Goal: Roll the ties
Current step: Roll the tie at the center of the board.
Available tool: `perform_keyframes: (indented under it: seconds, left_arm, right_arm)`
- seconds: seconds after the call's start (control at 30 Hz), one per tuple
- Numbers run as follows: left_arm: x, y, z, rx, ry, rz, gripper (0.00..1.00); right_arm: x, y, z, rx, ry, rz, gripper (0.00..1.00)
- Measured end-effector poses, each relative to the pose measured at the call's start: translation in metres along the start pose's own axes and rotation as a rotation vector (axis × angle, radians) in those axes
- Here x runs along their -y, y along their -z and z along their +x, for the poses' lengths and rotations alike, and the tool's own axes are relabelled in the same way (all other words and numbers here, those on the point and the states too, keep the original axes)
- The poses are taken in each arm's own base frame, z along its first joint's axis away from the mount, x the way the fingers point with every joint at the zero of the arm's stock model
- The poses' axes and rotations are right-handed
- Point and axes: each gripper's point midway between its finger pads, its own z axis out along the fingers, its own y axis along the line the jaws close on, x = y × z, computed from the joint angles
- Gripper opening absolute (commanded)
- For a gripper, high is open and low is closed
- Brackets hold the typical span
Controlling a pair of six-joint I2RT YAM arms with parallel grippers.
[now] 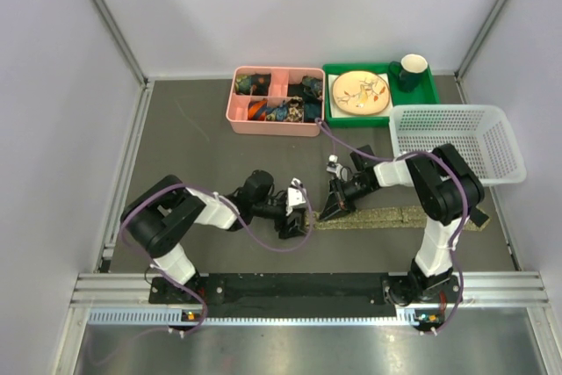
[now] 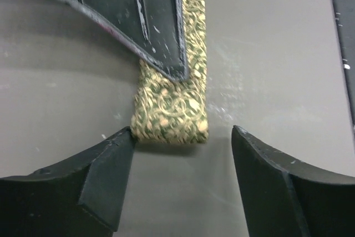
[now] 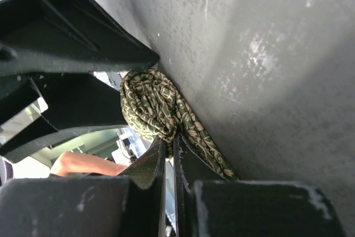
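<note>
The olive-tan patterned tie [image 1: 404,215] lies flat along the near part of the table, running right from the middle. Its left end is folded into a small roll [image 2: 172,116]. My right gripper [image 1: 336,205] is shut on this rolled end; in the right wrist view its fingers [image 3: 169,140] pinch the bunched fabric [image 3: 148,106] against the table. My left gripper [image 1: 297,219] is open just left of the roll. In the left wrist view its gripper [image 2: 183,137] straddles the roll's near edge, with the left fingertip [image 2: 119,142] touching the roll's corner.
A white mesh basket [image 1: 457,142] stands at the right. A pink compartment tray [image 1: 275,125] with small items and a green tray [image 1: 379,116] with a plate and a dark cup stand at the back. White walls enclose the table.
</note>
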Motion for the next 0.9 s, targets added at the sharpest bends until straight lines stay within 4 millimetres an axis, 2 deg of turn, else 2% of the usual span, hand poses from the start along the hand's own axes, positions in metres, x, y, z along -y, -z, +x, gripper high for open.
perform_keyframes:
  seconds: [0.1,0.23,0.37,0.9]
  left_arm:
    - [-0.006,-0.007,-0.003,-0.006,-0.027,-0.01,0.65]
    - [-0.014,-0.013,-0.006,-0.021,-0.04,-0.021,0.45]
    - [-0.014,-0.013,-0.006,-0.053,-0.046,-0.004,0.33]
    - [-0.013,0.005,-0.005,-0.341,-0.005,-0.008,0.18]
  right_arm:
    - [0.0,0.0,0.0,-0.01,-0.013,0.006,0.0]
    - [0.001,0.0,0.0,-0.021,-0.034,0.013,0.0]
    - [0.001,-0.001,0.0,-0.029,-0.051,0.017,0.0]
    - [-0.009,-0.018,-0.006,-0.012,0.009,-0.042,0.02]
